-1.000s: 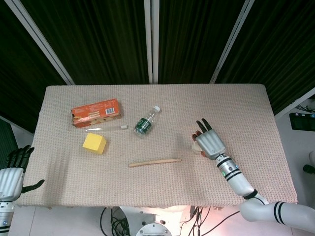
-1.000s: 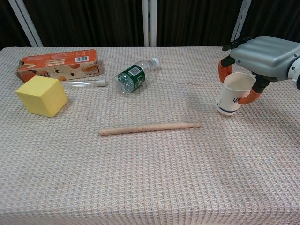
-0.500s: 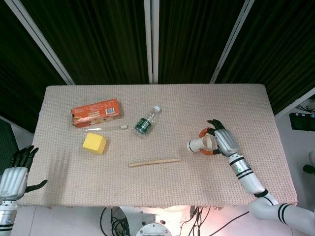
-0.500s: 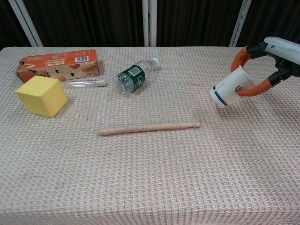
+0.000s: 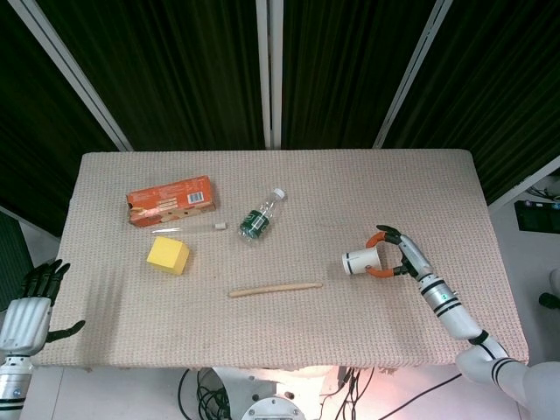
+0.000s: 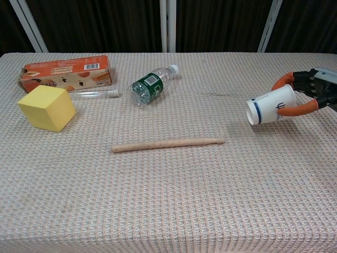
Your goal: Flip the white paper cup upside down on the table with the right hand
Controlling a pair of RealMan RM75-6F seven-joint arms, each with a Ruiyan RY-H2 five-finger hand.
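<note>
The white paper cup (image 5: 359,261) (image 6: 271,104) has a blue band near its base and lies tipped on its side at the table's right. Its closed base points left and its mouth faces the palm. My right hand (image 5: 404,255) (image 6: 316,89) grips the cup's mouth end between orange-tipped fingers (image 6: 281,81), one above and one below. In the chest view the cup looks slightly off the cloth, with a faint shadow to its lower left. My left hand (image 5: 31,302) hangs beyond the table's front left corner with fingers apart and nothing in it.
A wooden stick (image 5: 275,289) (image 6: 167,143) lies left of the cup. Further left are a green-labelled bottle (image 5: 260,218) (image 6: 151,86) on its side, a clear tube (image 6: 95,94), an orange box (image 5: 171,200) (image 6: 66,73) and a yellow cube (image 5: 167,255) (image 6: 46,107).
The right hand has turned over, tipping the cup from upright to lying sideways with its base pointing left, and has drawn back to the right. The left hand has barely moved.
</note>
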